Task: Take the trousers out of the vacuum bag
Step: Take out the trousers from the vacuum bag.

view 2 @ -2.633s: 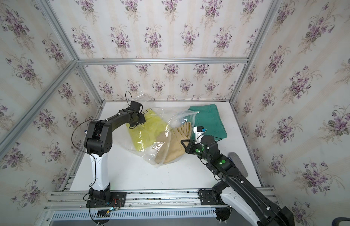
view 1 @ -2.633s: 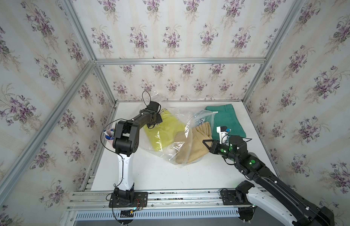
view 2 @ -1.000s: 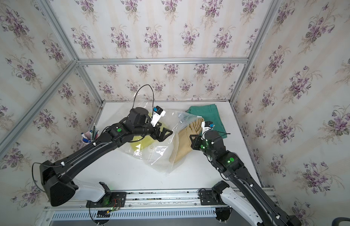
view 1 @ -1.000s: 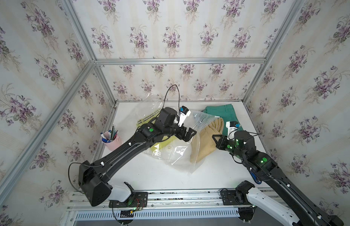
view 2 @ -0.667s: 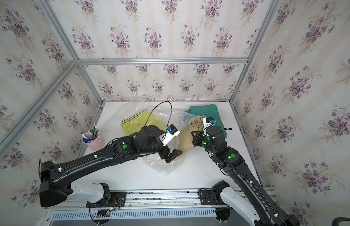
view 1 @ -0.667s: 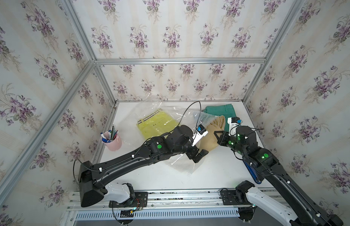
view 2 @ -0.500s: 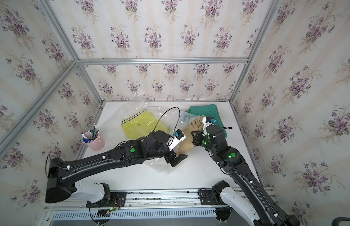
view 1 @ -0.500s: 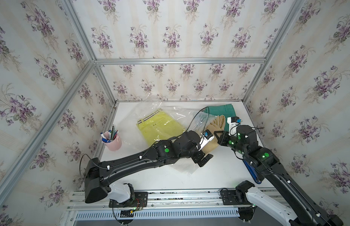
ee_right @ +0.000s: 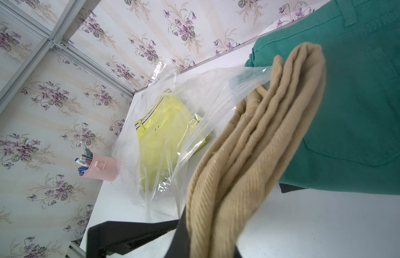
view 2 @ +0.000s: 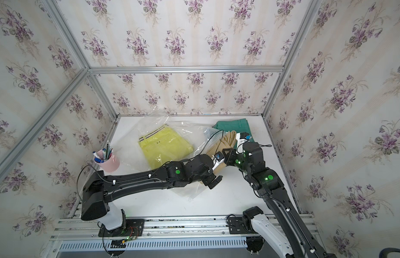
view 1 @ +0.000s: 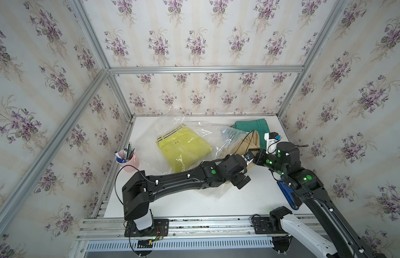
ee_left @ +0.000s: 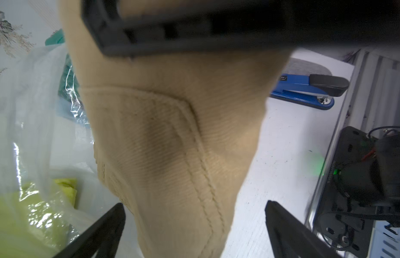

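Khaki trousers (ee_right: pixel 250 156) sit pinched in right fingers (ee_right: pixel 132 234), between spread left fingers (ee_left: pixel 284 232).

Left claw (ee_left: pixel 194 204) spread wide, right claw (view 1: pixel 250 154) clamped.

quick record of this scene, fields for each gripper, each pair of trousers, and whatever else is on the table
left gripper: open, jaws either side of the tan trousers
right gripper: shut on the tan trousers
tan trousers: lifted, at the mouth of the vacuum bag
yellow trousers: inside the vacuum bag
green trousers: on the table, outside the bag
other: pink pen cup, blue stapler
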Controlling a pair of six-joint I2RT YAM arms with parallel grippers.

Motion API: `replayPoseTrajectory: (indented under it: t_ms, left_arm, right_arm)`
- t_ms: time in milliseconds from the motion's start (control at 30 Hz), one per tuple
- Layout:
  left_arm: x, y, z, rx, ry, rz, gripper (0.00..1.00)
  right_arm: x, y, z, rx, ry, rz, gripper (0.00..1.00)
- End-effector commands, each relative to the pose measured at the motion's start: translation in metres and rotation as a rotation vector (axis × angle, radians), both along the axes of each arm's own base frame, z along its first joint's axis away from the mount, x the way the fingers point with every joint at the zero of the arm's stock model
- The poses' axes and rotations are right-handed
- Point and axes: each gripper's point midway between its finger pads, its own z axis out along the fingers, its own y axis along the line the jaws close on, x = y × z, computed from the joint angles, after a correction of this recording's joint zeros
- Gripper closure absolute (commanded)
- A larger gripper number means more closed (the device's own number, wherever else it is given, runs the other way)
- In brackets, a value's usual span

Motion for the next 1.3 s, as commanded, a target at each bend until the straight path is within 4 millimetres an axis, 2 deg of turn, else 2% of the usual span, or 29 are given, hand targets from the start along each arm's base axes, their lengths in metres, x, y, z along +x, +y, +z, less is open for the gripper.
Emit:
replayPoseTrajectory:
  t_ms: [0,233,433,567,767,1000,1100,1267]
  left_arm:
    - [0.005,0.001,-0.008,0.013,-0.003,0.033,0.07]
    - [0.001,0.017,-0.031,0.082,0.017,0.051,0.17]
    - [0.003,0.027,-0.048,0.139,0.017,0.081,0.22]
    - [0.005,0.027,-0.055,0.153,0.019,0.093,0.34]
    - [0.009,0.025,-0.056,0.155,0.015,0.106,0.63]
    - [0.010,0.027,-0.043,0.139,0.005,0.120,0.94]
    - [0.008,0.028,-0.029,0.117,0.003,0.121,0.99]
    - [0.001,0.032,0.007,0.056,-0.003,0.100,1.00]
  right_arm:
    - [0.006,0.000,0.020,0.022,-0.075,0.012,1.00]
    - [0.008,-0.007,0.018,0.025,-0.070,-0.001,1.00]
    - [0.010,-0.010,0.019,0.032,-0.072,-0.007,1.00]
    - [0.010,-0.010,0.020,0.041,-0.071,-0.004,1.00]
    - [0.008,-0.012,0.021,0.052,-0.071,-0.005,1.00]
    - [0.007,-0.013,0.022,0.067,-0.076,-0.001,1.00]
    - [0.007,-0.011,0.027,0.081,-0.089,0.012,1.00]
    - [0.004,-0.004,0.050,0.117,-0.130,0.057,1.00]
